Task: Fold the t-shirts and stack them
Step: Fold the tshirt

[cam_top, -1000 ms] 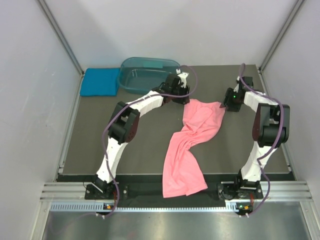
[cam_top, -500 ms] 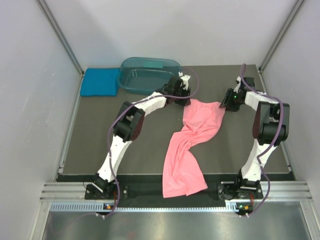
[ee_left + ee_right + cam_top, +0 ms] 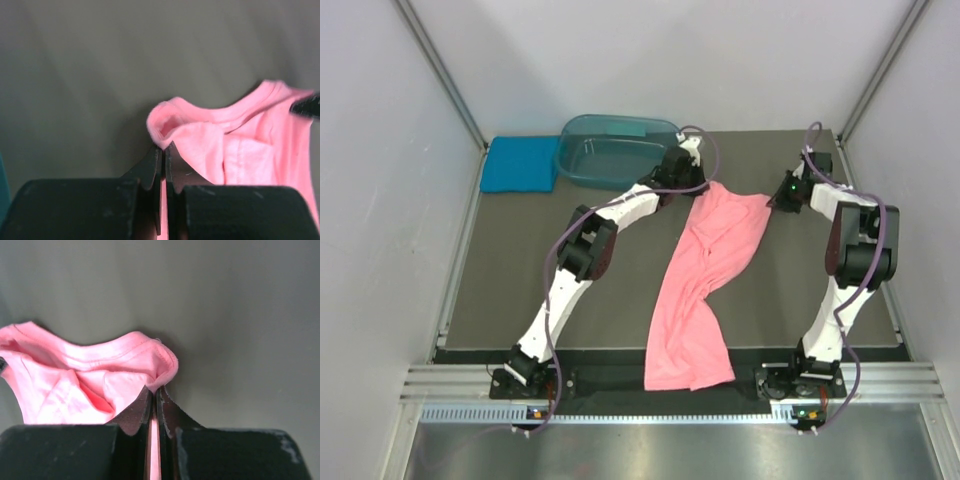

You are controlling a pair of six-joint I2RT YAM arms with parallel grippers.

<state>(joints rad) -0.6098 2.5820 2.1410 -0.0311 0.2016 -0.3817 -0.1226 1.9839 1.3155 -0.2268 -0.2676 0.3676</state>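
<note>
On the dark table [image 3: 500, 300] the teal-blue t-shirt [image 3: 518, 163] lies folded far left, while the left gripper [image 3: 163, 148] and right gripper [image 3: 154, 390] each pinch tight a far corner of the unfolded salmon-pink t-shirt [image 3: 700, 290] mid-table, stacking not yet done

The left gripper [image 3: 692, 187] and right gripper [image 3: 773, 199] apparently pinch the pink t-shirt [image 3: 703, 262] at its far corners; the teal-blue t-shirt [image 3: 519, 164] lies beside the tub [image 3: 610, 122].

On dark grey flat table [image 3: 520, 290], from 12 down to 6 o'clock: salmon-pink cloth t-shirt [image 3: 705, 270], far corners pinched in left gripper [image 3: 695, 188] and right gripper [image 3: 772, 198]. At 11 o'clock: dark teal see-through plastic tub [image 3: 610, 150]; just beside it, at 10 o'clock, folded teal-blue cloth t-shirt [image 3: 518, 163].
</note>
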